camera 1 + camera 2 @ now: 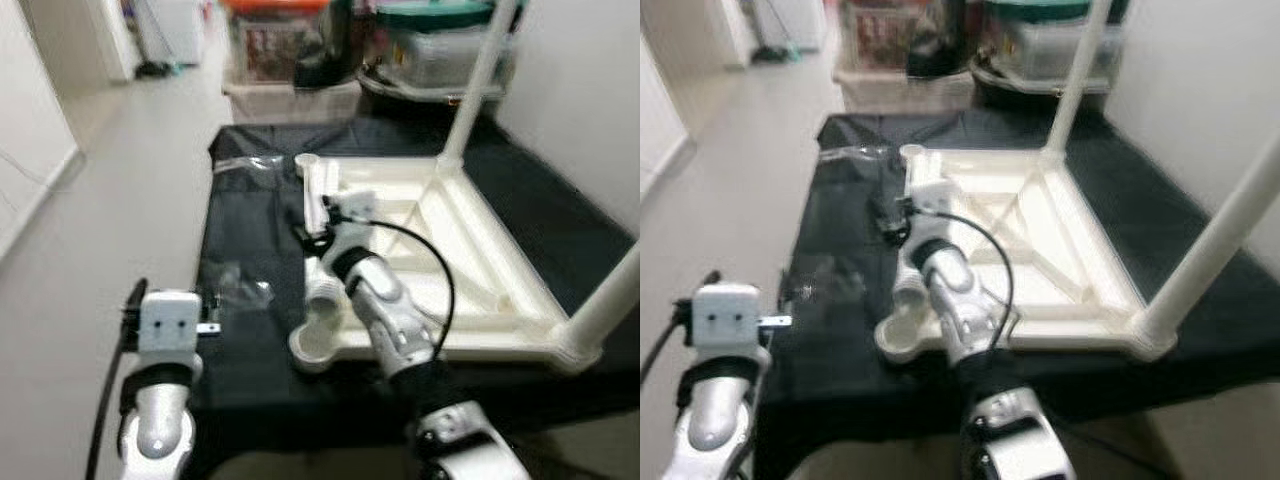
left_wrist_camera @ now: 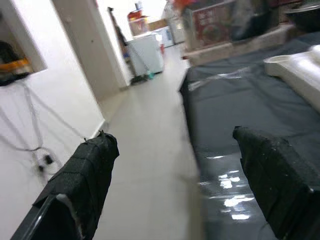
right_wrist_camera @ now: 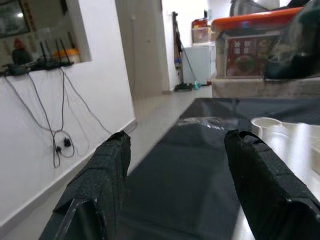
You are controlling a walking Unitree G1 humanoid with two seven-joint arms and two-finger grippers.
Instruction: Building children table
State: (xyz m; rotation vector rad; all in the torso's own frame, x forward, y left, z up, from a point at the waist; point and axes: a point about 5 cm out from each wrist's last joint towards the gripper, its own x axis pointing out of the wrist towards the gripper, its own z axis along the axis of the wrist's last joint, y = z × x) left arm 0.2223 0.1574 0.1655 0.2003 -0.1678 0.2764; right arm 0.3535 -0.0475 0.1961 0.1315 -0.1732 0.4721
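A white table [image 1: 470, 270] lies upside down on a black cloth [image 1: 250, 330] on a work table. Two of its legs are on and stick up: one at the far corner [image 1: 478, 80] and one at the near right corner [image 1: 612, 300]. A loose leg [image 1: 318, 190] lies on the table's left edge. The near left corner [image 1: 318, 345] has a round empty socket.

The right gripper [image 3: 175, 175] is out over the left edge of the table, near the loose leg. Its two black fingers [image 3: 100, 180] are wide apart. Nothing is between them. In its wrist view the cloth is below them and the white leg end [image 3: 265, 124] is just off to one side.

The left gripper [image 2: 175, 185] is at the left edge of the cloth, low and near the robot. Its fingers [image 2: 82, 180] are wide apart too, with nothing in them. Grey floor and cloth are below it.

A clear plastic bag [image 1: 240, 288] lies on the cloth between the two arms. Storage boxes [image 1: 290, 60] stand behind the cloth.
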